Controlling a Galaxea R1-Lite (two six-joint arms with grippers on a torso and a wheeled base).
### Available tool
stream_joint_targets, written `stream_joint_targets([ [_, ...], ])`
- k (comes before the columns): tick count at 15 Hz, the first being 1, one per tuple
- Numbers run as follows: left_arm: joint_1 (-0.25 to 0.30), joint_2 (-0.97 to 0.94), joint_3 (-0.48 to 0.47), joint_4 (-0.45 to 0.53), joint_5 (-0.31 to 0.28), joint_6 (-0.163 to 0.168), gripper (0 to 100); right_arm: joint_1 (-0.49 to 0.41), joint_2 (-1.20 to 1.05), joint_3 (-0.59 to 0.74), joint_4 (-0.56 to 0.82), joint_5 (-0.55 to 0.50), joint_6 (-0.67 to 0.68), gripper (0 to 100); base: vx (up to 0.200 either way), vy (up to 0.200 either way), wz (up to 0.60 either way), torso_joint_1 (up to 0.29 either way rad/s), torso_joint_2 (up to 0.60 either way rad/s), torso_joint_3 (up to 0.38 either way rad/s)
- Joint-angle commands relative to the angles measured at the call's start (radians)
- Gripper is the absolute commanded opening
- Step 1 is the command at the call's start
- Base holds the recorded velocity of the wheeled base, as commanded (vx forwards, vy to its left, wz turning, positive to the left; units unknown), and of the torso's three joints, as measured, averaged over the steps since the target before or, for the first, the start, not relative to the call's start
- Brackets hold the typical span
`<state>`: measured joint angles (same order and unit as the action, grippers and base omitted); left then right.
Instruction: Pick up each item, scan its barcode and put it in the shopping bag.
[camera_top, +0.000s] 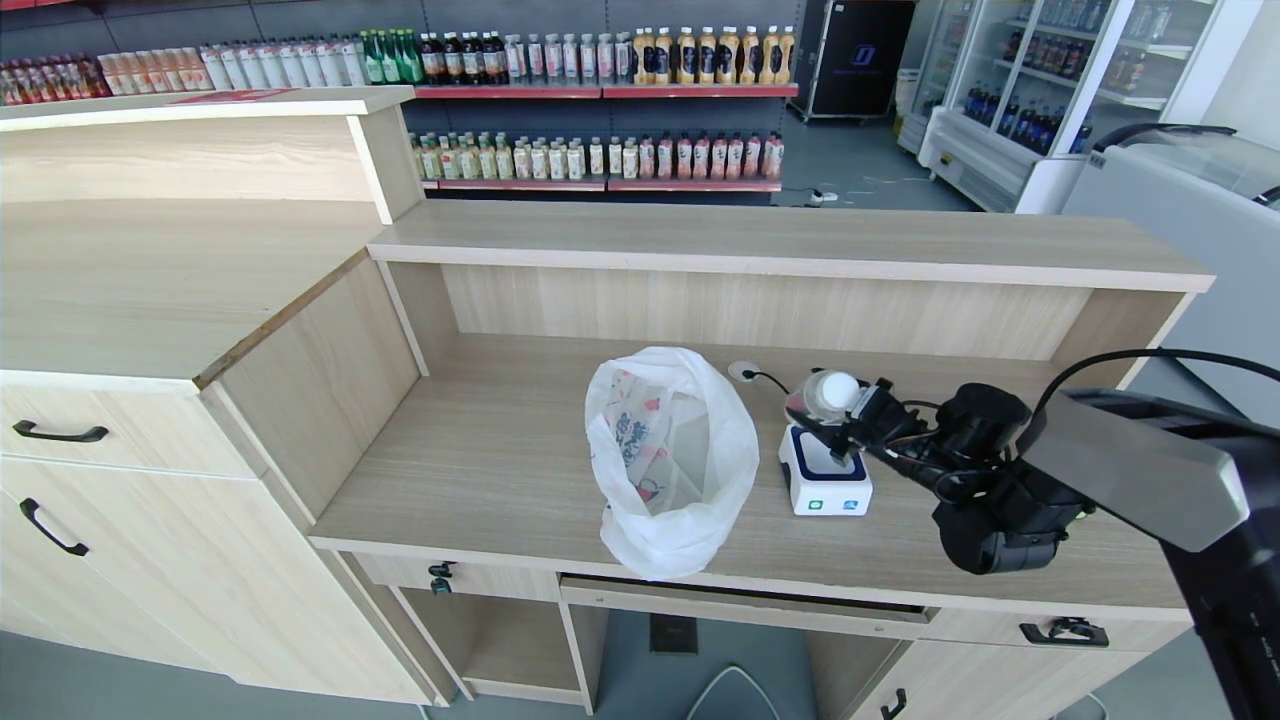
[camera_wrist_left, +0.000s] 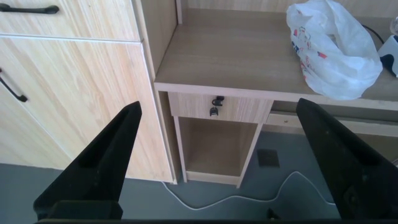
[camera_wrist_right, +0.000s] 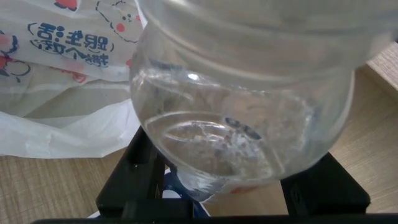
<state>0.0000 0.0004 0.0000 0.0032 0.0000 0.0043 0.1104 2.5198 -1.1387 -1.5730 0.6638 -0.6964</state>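
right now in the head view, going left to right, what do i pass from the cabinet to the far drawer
cabinet handle → shopping bag → scanner → drawer handle

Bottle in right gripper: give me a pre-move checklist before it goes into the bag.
1. Grip: right gripper is closed on the bottle: ok.
2. Scan position: bottle is held just above the scanner: ok.
3. Barcode facing the scanner: cannot tell.
4. Shopping bag is upright on the counter beside the scanner, mouth open: ok.
5. Room left inside the bag: cannot tell.
6. Left gripper is open, low in front of the counter and away from the bag: ok.
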Motion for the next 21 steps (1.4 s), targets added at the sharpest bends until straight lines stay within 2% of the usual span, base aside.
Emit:
stream_joint_targets([
  [1,0.000,0.000,0.000,0.000,0.000,0.000,100,0.000,0.002,0.001,0.002,0.000,0.000,0,0.000,0.000,0.00,0.000,0.00,0.000],
  [8,0.000,0.000,0.000,0.000,0.000,0.000,100,0.000,-0.050,0.007,0.002,0.000,0.026,0,0.000,0.000,0.00,0.000,0.00,0.000],
  [12,0.000,0.000,0.000,0.000,0.000,0.000,100,-0.029,-0.237,0.056,0.004,-0.023,0.284,0,0.000,0.000,0.00,0.000,0.00,0.000],
  [15,0.000,0.000,0.000,0.000,0.000,0.000,100,-0.129,-0.351,0.178,0.120,-0.156,0.345,0,0.000,0.000,0.00,0.000,0.00,0.000],
  [16,0.000,0.000,0.000,0.000,0.000,0.000,100,-0.153,-0.381,0.218,0.159,-0.236,0.410,0,0.000,0.000,0.00,0.000,0.00,0.000],
  [19,0.000,0.000,0.000,0.000,0.000,0.000,100,-0.179,-0.444,0.223,0.334,-0.566,0.617,0,0.000,0.000,0.00,0.000,0.00,0.000],
  [21,0.000,0.000,0.000,0.000,0.000,0.000,100,-0.187,-0.470,0.235,0.439,-0.630,0.666,0,0.000,0.000,0.00,0.000,0.00,0.000],
])
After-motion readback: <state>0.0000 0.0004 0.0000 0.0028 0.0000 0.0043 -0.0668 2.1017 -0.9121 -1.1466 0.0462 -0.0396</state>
